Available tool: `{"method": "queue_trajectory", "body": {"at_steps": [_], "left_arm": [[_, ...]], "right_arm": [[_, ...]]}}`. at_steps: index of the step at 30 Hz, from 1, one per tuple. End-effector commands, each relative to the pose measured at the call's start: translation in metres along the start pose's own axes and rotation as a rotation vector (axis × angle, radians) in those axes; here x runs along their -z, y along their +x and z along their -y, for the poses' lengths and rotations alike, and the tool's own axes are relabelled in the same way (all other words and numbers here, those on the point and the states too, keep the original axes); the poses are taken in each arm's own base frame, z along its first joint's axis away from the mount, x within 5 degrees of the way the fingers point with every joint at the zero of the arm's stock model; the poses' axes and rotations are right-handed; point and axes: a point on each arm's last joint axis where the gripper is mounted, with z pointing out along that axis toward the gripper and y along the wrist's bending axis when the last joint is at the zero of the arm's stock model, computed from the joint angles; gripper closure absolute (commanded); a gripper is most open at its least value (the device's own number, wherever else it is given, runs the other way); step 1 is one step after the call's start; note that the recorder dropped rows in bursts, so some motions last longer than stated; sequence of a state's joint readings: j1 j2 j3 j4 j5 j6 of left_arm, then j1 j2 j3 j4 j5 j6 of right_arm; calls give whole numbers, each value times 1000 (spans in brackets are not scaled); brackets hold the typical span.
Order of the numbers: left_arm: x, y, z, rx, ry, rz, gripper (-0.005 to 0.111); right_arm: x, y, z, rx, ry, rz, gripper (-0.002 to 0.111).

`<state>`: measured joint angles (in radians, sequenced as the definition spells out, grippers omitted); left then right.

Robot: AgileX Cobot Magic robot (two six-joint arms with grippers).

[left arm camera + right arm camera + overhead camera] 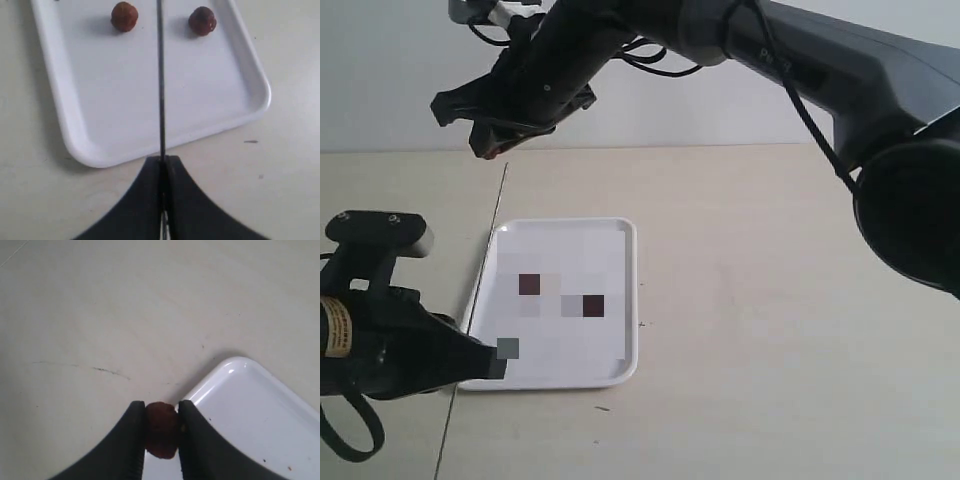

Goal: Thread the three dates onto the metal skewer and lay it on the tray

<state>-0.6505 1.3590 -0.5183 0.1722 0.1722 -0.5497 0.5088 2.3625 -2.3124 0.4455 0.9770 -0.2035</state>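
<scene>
L gripper nearest, low at left, jaws clenched on skewer. Rod sticks straight out past the tips, raised, running along tray's left side in ext. view. 2 dates lie on tray, apart, not threaded. Farthest: R gripper up over table by tray's far corner, jaws grasping 3rd date. Skewer's far tip is close under it.

Blurry dates (two, perhaps)
</scene>
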Motion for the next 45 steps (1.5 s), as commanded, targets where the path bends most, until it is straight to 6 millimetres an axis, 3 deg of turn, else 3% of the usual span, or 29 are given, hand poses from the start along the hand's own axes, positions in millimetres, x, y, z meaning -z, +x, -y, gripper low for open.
{"method": "queue_trajectory", "body": {"at_steps": [1,7,18,32,45], "left_arm": [[1,-4,-6,47,1,36,107],[1,-9,-21,121,-40,52,107],[2,-14,-19,118,-8,107,107],[3,-24,-14,145,53,209,107],[4,-28,-28,203,21,230,107]], "right_arm": [[10,-7,9,-44,17,61,87],[10,-13,6,-80,-19,119,87],[12,-24,2,-135,-69,248,87],[12,-26,1,-144,-80,271,87],[12,-28,-1,-162,-106,288,87]]}}
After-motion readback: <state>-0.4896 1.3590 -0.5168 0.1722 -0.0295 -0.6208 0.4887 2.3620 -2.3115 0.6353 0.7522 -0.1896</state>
